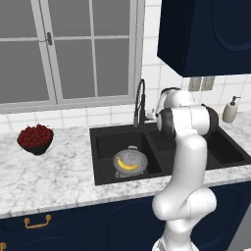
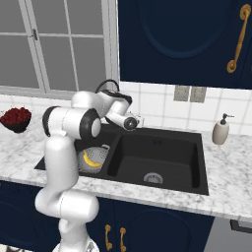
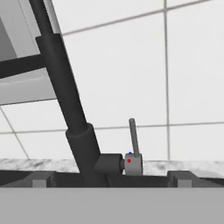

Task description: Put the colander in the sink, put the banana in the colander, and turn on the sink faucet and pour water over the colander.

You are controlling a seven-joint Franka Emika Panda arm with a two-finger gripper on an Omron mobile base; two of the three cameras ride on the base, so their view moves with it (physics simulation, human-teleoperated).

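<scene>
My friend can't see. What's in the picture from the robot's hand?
A tall black gooseneck faucet leans up close, with its small grey lever handle standing upright beside the base. White wall tiles are behind, and the robot's grey fingers poke up, spread apart.

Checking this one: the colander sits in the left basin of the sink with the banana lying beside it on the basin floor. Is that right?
Not quite. The banana lies inside the colander, not beside it, as the left base view shows. The colander does sit in the left basin of the sink.
</scene>
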